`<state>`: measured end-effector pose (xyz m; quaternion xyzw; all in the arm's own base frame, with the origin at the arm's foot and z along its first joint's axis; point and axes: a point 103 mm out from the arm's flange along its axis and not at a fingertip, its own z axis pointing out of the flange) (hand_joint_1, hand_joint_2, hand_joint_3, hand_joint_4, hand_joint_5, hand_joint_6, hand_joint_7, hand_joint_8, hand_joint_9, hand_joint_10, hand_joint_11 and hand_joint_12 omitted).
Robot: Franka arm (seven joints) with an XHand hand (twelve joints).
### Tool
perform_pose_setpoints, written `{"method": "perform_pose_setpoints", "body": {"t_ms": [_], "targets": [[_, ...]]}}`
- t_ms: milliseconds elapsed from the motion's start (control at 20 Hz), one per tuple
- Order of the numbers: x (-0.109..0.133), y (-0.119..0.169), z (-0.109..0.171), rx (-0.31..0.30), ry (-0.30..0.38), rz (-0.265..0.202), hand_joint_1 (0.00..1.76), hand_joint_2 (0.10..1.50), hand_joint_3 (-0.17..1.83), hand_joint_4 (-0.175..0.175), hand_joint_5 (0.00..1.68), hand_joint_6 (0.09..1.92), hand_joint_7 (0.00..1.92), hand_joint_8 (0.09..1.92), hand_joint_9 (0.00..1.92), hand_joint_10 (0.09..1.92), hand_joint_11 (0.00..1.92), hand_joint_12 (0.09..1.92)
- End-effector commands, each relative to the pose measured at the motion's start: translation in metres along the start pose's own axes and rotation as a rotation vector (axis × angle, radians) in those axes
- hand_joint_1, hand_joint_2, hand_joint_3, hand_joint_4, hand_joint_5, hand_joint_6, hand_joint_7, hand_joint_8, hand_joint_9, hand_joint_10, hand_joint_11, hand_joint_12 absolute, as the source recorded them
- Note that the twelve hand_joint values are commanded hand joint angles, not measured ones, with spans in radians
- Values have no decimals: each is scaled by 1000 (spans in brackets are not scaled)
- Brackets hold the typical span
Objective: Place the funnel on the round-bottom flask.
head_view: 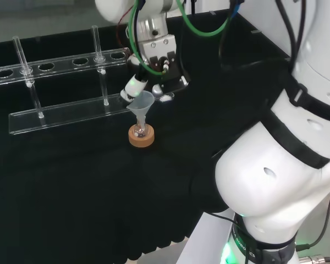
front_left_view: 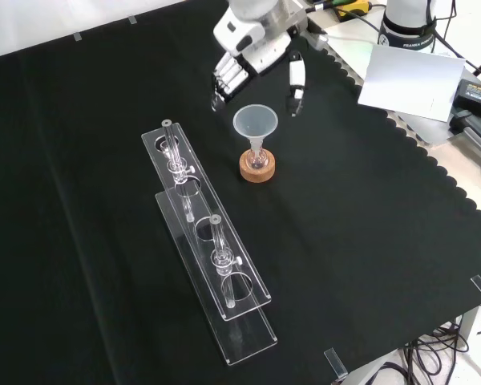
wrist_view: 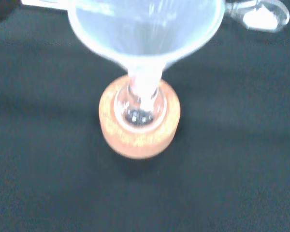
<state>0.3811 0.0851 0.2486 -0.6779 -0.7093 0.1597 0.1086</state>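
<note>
My hand hangs released, fingers and thumb spread to either side of the funnel, clear of its rim. The funnel's stem stands in the round-bottom flask on its cork ring. My wrist view shows that seating up close.

Matt translucent plastic funnel, clear glass flask, rough cork ring, matt black cloth.
</note>
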Motion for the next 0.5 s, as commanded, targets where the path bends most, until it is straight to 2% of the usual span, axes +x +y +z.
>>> {"method": "perform_pose_setpoints", "body": {"t_ms": [50, 500], "targets": [[-32, -4, -26, -70, 17, 3, 667, 674, 226, -48, 283, 87, 100, 663, 337, 726, 345, 1419], [-86, -2, -54, -99, 42, 61, 715, 665, 276, -48, 332, 87, 150, 679, 412, 680, 394, 1385]]}}
